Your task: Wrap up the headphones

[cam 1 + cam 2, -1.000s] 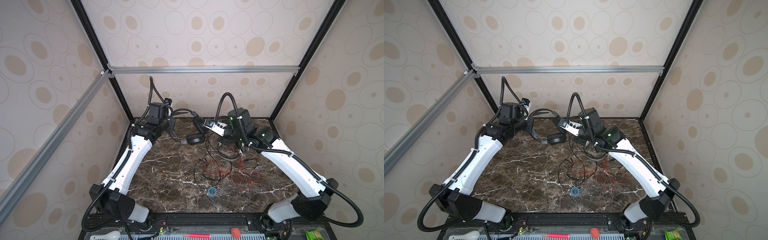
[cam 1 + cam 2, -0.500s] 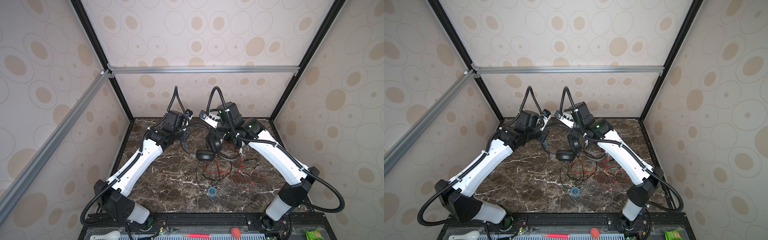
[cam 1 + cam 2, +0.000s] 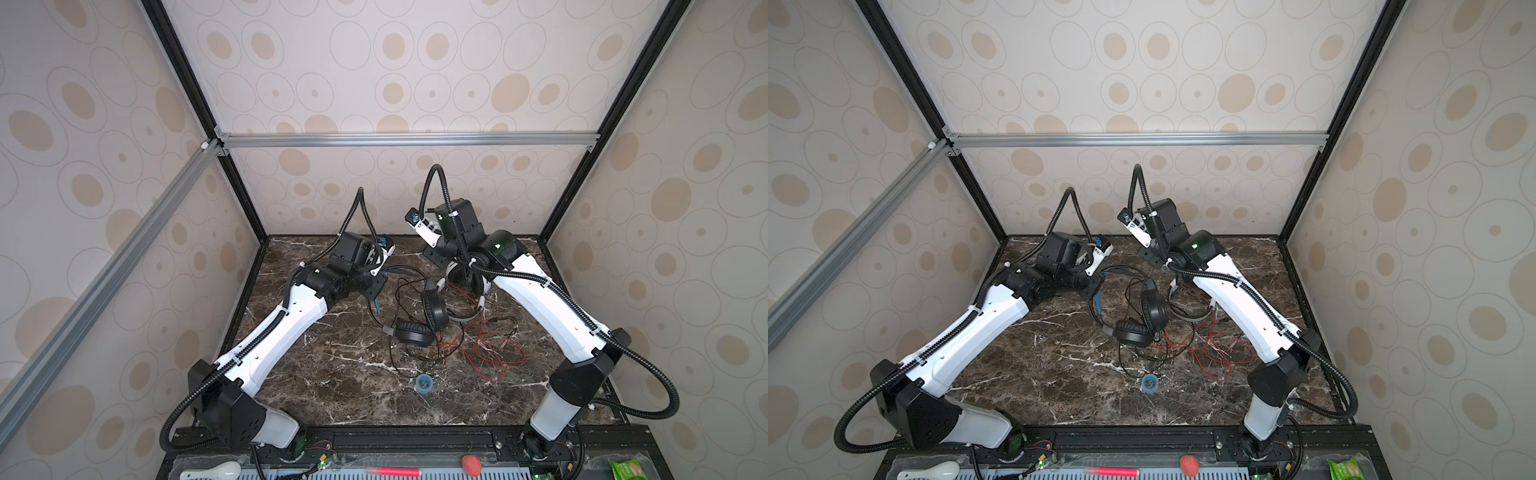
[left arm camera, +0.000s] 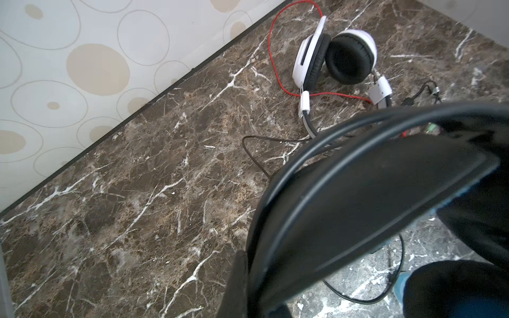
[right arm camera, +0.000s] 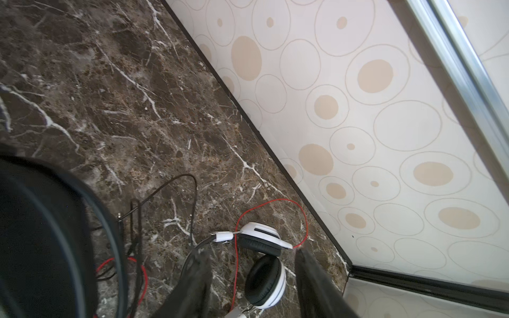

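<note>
Bright, even light, faint shadows; the close black headphones (image 4: 358, 206) blur in both wrist views.

Black headphones (image 3: 419, 322) centre frame in both top views, cups low, headband raised, thin cord (image 4: 275, 140) loose; white headphones (image 4: 334, 57) just right, black pads, red cord (image 5: 275, 200) sprawled unwrapped

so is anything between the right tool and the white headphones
Nothing visible. In the right wrist view the right tool is open and the white headphones show straight past its jaws; the black headphones sit aside.
</note>
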`<state>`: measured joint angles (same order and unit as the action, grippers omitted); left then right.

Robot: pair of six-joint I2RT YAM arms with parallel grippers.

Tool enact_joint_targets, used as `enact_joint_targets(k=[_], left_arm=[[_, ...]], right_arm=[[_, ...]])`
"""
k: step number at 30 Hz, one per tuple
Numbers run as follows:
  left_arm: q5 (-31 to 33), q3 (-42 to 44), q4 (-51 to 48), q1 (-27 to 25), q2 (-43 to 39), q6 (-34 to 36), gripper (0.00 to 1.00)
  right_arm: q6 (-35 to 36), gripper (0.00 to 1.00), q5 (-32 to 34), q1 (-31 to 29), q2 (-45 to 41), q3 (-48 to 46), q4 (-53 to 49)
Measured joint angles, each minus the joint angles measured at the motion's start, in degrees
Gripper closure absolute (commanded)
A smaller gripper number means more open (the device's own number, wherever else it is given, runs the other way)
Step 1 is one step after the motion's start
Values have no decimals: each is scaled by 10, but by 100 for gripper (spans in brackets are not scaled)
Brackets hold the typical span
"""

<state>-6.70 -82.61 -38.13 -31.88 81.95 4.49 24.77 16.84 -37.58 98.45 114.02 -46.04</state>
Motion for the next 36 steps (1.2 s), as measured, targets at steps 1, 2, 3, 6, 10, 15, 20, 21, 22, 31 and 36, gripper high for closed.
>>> enact_joint_targets(k=[1,2,3,6,10,15,20,21,22,31,36], left_arm=[[-10,0,0,0,-3,-6,100],[-21,0,1,0,-6,-12,100],[-29,0,3,0,-8,-18,100],[-49,-1,12,0,-13,-43,100],[-52,-21,17,0,-17,-81,100],[-51,-92,12,0,-17,-114,100],[-37,-212,-15,0,-2,-136,100],[-31,-234,-18,0,2,-141,100],[-26,-255,-21,0,6,-146,100],[-9,-350,-42,0,53,-186,100],[10,-368,-47,0,78,-202,100]], right_arm=[[-14,35,-12,13,0,7,-4],[-30,32,-26,28,-1,12,-4],[-44,29,-37,41,-5,12,-2],[-91,22,-90,94,-40,-30,25],[-137,18,-164,158,-142,-173,104],[-173,18,-271,203,-257,-346,229],[-196,18,-358,246,-278,-417,305],[-200,18,-373,249,-278,-428,317],[-206,18,-388,250,-277,-437,326],[-270,18,-514,247,-243,-489,446],[-269,18,-563,238,-221,-495,473]])
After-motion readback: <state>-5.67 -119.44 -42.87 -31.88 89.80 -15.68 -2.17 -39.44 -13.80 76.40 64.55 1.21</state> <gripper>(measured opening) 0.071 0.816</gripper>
